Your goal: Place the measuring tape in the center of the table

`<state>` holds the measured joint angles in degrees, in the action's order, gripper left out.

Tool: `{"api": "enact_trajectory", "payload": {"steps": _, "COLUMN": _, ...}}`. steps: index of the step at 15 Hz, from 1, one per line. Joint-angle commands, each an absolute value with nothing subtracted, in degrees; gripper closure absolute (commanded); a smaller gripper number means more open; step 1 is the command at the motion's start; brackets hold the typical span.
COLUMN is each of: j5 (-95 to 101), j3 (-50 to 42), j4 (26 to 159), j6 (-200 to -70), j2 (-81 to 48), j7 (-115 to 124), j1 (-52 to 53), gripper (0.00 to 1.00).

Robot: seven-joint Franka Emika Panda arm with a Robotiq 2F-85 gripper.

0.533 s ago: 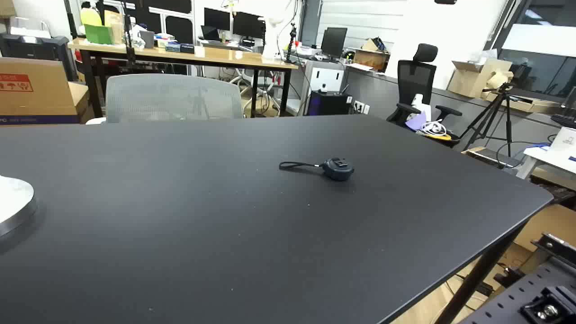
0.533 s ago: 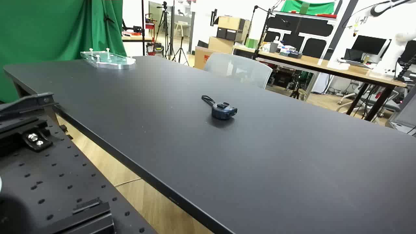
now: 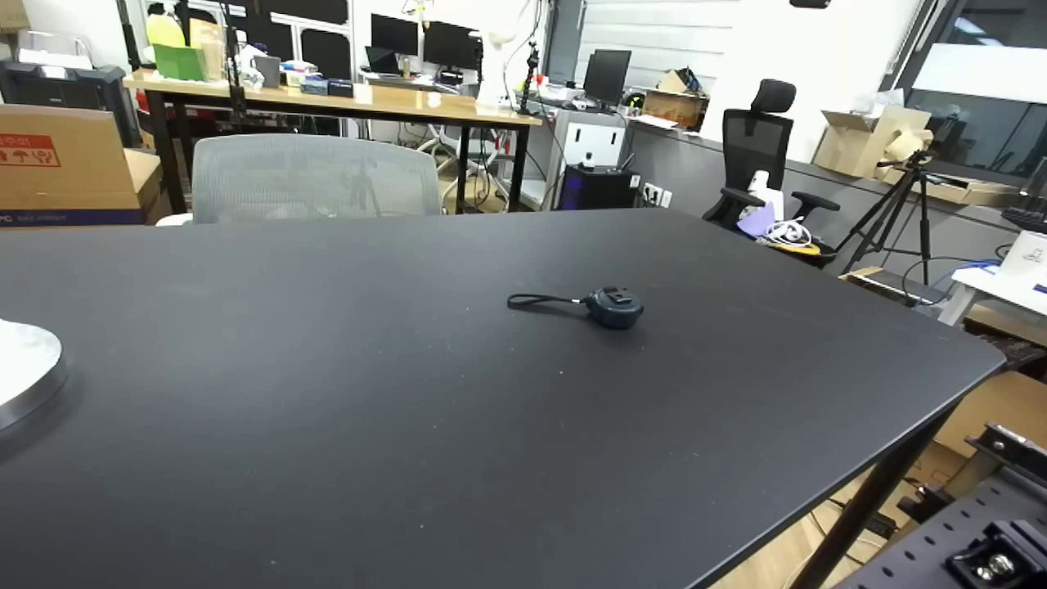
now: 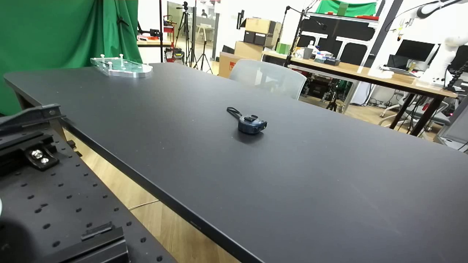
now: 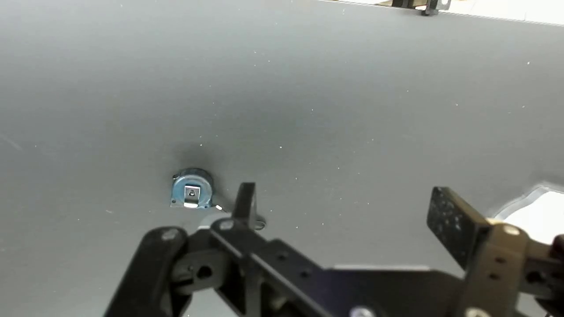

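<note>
The measuring tape is a small dark blue-black rounded case with a loop strap. It lies on the table in both exterior views (image 3: 615, 308) (image 4: 251, 126) and in the wrist view (image 5: 190, 189), a metal clip on its top side. The table is a large matte black top (image 3: 327, 425) (image 4: 310, 190), and it looks grey in the wrist view (image 5: 343, 88). My gripper (image 5: 343, 197) shows only in the wrist view, its fingers wide apart with nothing between them. The tape case lies left of the left finger, which hides part of the strap. The gripper is outside both exterior views.
A clear, plate-like object with white pegs (image 4: 124, 69) stands at one end of the table; its pale edge shows in both other views (image 3: 29, 368) (image 5: 535, 215). A mesh chair (image 3: 315, 176) is at the far edge. A perforated black mount (image 4: 73, 197) lies beside the near edge.
</note>
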<state>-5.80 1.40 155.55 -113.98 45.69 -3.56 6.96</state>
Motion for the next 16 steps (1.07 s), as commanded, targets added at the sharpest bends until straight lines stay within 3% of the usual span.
{"api": "enact_trajectory", "payload": {"steps": 1, "j5": -5.95, "j3": 1.61, "j4": 155.43, "j6": -113.81, "j2": 45.67, "j7": -3.68, "j1": 6.73, "gripper": 0.00}}
{"api": "enact_trajectory", "payload": {"steps": 7, "j5": -5.25, "j3": 1.16, "j4": 154.91, "j6": -116.67, "j2": 43.22, "j7": -4.07, "j1": 5.87, "gripper": 0.00}}
{"api": "enact_trajectory", "payload": {"steps": 16, "j5": 6.28, "j3": -0.91, "j4": 149.68, "j6": -137.94, "j2": 23.13, "j7": -14.33, "j1": 2.38, "gripper": 0.00}}
